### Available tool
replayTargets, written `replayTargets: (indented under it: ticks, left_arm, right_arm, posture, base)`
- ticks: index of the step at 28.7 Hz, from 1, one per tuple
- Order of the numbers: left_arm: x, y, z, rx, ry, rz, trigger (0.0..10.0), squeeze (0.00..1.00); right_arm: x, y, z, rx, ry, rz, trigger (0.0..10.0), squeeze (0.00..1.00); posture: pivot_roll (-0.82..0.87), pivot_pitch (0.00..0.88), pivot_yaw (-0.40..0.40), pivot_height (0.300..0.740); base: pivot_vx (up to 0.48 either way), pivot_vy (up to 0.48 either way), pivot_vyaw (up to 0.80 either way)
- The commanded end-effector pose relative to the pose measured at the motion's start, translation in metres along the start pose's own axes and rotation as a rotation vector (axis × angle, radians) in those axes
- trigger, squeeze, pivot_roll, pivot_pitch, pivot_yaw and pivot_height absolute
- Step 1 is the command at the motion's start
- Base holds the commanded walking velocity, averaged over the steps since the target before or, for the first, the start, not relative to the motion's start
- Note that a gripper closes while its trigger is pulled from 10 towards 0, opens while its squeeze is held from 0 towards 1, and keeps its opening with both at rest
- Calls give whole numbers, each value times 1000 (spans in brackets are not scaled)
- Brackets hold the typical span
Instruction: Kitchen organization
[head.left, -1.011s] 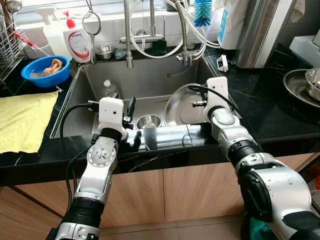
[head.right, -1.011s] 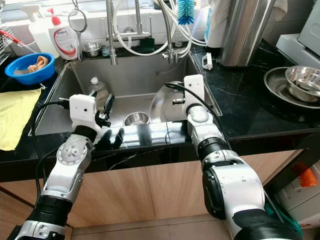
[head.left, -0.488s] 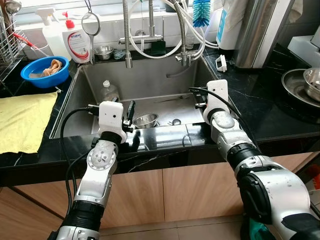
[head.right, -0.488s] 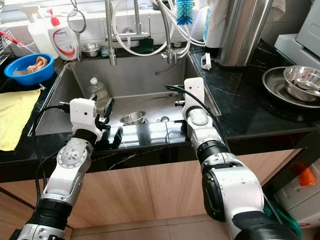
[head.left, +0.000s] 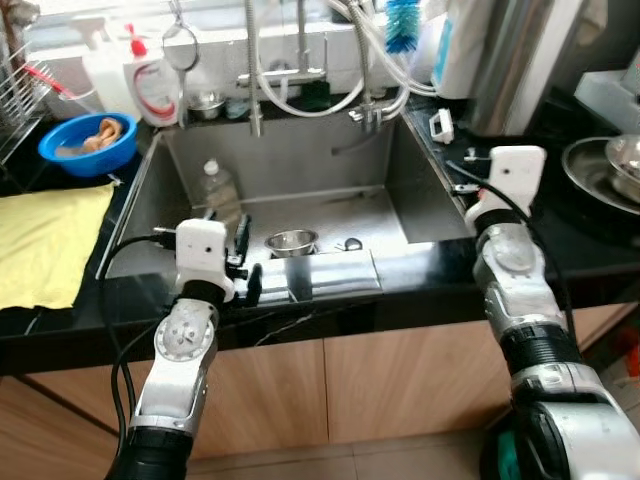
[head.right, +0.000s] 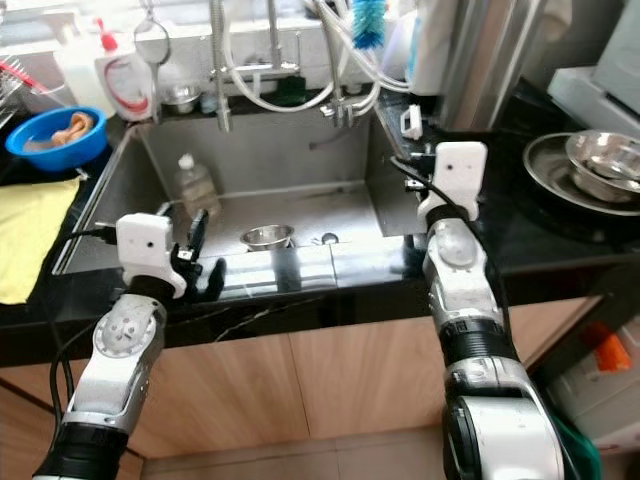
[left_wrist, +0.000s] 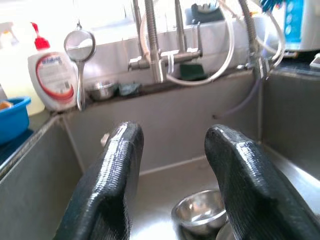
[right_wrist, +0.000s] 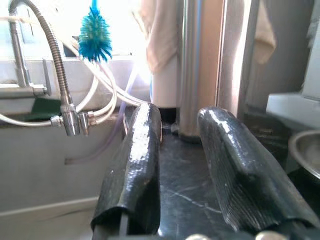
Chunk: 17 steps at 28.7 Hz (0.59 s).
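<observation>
Head views: a small round steel bowl (head.left: 291, 241) sits on the brushed-metal sink (head.left: 300, 165) floor, a clear plastic bottle (head.left: 215, 184) behind it to the left. Left wrist view: the left end effector (left_wrist: 172, 165), rubbery fingers spread, empty. Right wrist view: the right end effector (right_wrist: 180, 165), fingers parted, above the glossy black tabletop (right_wrist: 192, 192).

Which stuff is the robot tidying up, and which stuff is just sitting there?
Likely part of the job:
small round steel bowl in the steel sink
clear plastic bottle in the sink
left gripper, open, aimed at the sink's back wall
right gripper, open, over the black counter

Just lying about:
blue plastic bowl
yellow cloth
white soap bottle with red cap
blue bottle brush
</observation>
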<state>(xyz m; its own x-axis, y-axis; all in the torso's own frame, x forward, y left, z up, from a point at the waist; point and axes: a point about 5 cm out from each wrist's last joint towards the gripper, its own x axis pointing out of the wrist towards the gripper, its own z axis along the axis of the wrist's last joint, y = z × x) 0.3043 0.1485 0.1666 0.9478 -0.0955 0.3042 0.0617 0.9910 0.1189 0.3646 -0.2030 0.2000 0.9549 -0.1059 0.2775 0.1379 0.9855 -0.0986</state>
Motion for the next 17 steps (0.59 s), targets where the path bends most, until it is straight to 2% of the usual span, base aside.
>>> replayTargets:
  ticks: [1, 5, 7, 10, 12, 15, 17]
  left_arm:
    - [0, 2, 6, 5, -24, 15, 10000, 0]
    - [3, -5, 6, 28, -35, 1, 10000, 0]
    - [5, -9, 6, 45, -41, -15, 10000, 0]
    - [8, -9, 11, 41, -58, -1, 10000, 0]
    - [8, -8, 11, 42, -56, 1, 10000, 0]
    - [7, -7, 11, 41, -55, 4, 10000, 0]
    - [6, -5, 9, 44, -50, 16, 10000, 0]
  right_arm:
    - [-3, -4, 8, 0, -15, 5, 10000, 0]
    - [-8, -10, 0, -13, 18, -6, 10000, 0]
    - [-9, -5, -3, -9, 36, -3, 10000, 0]
    - [-17, 15, 4, 12, 10, 73, 10000, 0]
    - [-19, 17, 4, -10, 11, 75, 10000, 0]
    - [-19, 19, 5, -29, 18, 96, 10000, 0]
    - [-18, 19, 7, -4, 11, 91, 10000, 0]
  posture:
    - [-180, 0, 57, 740]
    - [-197, 0, 60, 740]
    - [-194, 0, 60, 740]
    - [-189, 0, 57, 740]
    - [-186, 0, 55, 740]
    - [-186, 0, 55, 740]
    - [-186, 0, 52, 740]
  base:
    - [0, 0, 0]
    - [0, 0, 0]
    - [0, 0, 0]
    - [0, -183, 0]
    - [0, -270, 0]
    - [0, -291, 800]
    - [0, -287, 400]
